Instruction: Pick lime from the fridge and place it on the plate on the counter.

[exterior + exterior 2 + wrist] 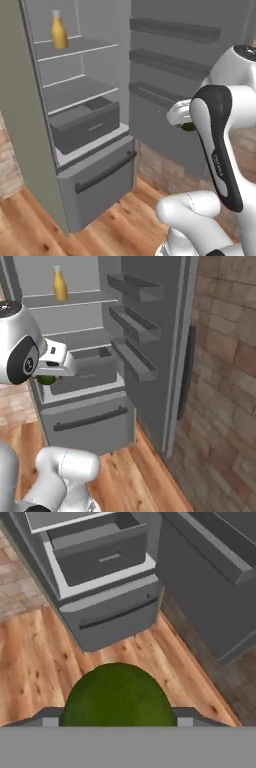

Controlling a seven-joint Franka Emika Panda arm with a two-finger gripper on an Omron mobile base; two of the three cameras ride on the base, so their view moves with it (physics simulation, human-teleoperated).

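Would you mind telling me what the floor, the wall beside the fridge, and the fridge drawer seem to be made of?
The floor looks like warm wooden planks with knots and a light sheen. The wall looks like matte reddish-brown brick, with visible mortar lines. The fridge drawer is a flat, uniform grey, probably plastic or painted metal; the render leaves that open.

Both base views look forward and down, from behind the arm's left and right, at the open fridge (75, 115) and wood floor (115, 220). The hand view looks down, close, at the fridge drawer (100, 549).
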